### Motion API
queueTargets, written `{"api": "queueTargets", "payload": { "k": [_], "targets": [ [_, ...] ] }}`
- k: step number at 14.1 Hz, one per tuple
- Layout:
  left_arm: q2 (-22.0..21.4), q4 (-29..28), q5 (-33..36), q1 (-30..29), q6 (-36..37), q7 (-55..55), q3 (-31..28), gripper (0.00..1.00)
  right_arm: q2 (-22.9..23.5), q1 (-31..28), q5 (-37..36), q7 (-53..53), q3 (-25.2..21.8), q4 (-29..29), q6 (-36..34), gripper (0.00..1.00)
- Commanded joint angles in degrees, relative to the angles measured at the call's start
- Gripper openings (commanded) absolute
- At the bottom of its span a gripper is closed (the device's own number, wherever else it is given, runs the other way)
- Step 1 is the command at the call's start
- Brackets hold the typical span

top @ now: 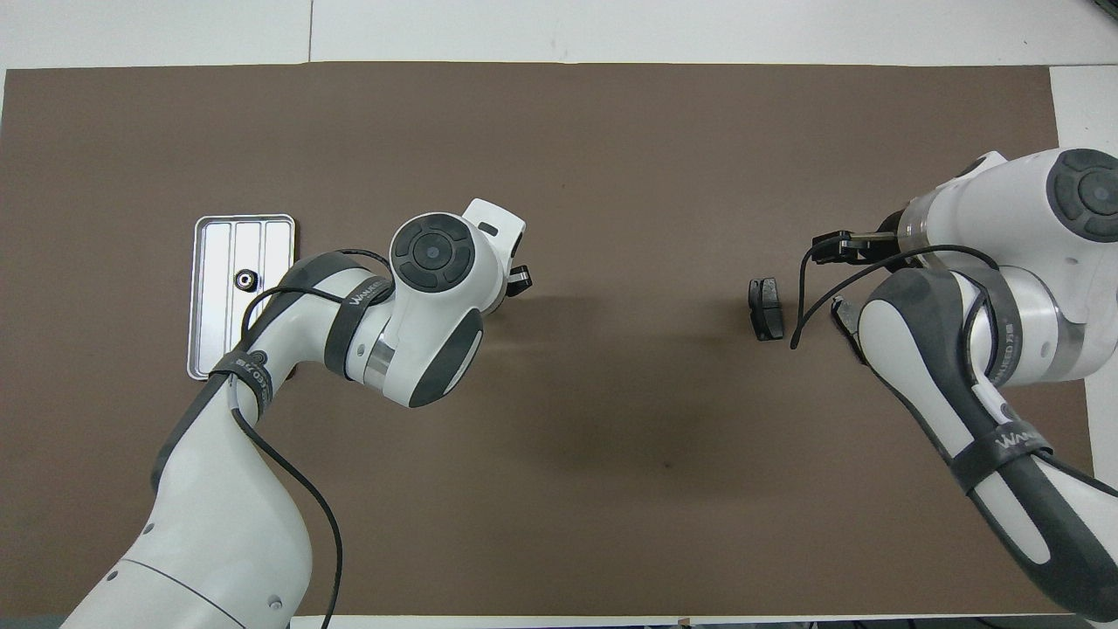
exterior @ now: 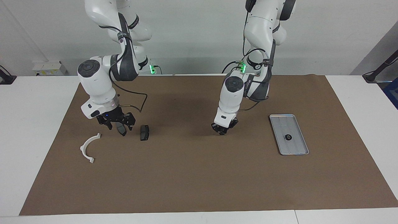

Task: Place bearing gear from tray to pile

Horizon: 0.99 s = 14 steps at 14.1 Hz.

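A small black bearing gear [exterior: 288,137] [top: 244,279] lies in the silver tray [exterior: 295,146] [top: 210,332] toward the left arm's end of the table. My left gripper [exterior: 222,131] [top: 518,278] hangs shut over bare mat between tray and pile; I see nothing in its tips. The pile lies toward the right arm's end: a white half-ring bracket [exterior: 88,147], a dark grey pad [exterior: 144,133] [top: 766,308] and a second dark pad [exterior: 122,129]. My right gripper [exterior: 118,124] [top: 834,279] stands open well above that second pad and does not touch it.
A brown mat [exterior: 199,174] [top: 611,157] covers most of the white table [exterior: 37,124]. In the overhead view the right arm hides the bracket and most of the second pad.
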State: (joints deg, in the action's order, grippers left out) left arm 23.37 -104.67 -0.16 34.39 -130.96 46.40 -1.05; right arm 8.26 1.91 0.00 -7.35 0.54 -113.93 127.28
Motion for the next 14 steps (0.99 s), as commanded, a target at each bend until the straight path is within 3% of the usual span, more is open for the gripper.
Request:
{"api": "queueTargets", "payload": {
  "k": [1, 11, 12, 13, 14],
  "targets": [
    [1.77, 2.28, 1.56, 2.43, 1.76, 2.82, -1.15, 0.00, -0.09, -0.24, -0.35, -1.09, 0.25, -0.15, 0.69, 1.00],
    [1.15, -2.73, 4.11, 2.70, -4.03, 4.49, -1.15, 0.00, -0.18, 0.11, -0.35, -1.18, 0.34, -0.24, -0.10, 1.00],
    [1.15, -2.82, 4.11, 2.70, -4.21, 4.49, -1.15, 0.09, -0.17, 0.11, -0.26, -1.18, 0.34, -0.24, -0.10, 1.00],
    [1.15, -2.82, 4.20, 2.61, -4.21, 4.41, -1.15, 0.48, -0.17, 0.11, -0.09, -1.18, 0.34, -0.24, -0.10, 1.00],
    [1.07, -2.82, 4.98, 2.52, -3.95, 4.06, -1.15, 0.96, -0.17, 0.11, -0.09, -1.18, 0.34, -0.24, -0.10, 1.00]
  ]
}}
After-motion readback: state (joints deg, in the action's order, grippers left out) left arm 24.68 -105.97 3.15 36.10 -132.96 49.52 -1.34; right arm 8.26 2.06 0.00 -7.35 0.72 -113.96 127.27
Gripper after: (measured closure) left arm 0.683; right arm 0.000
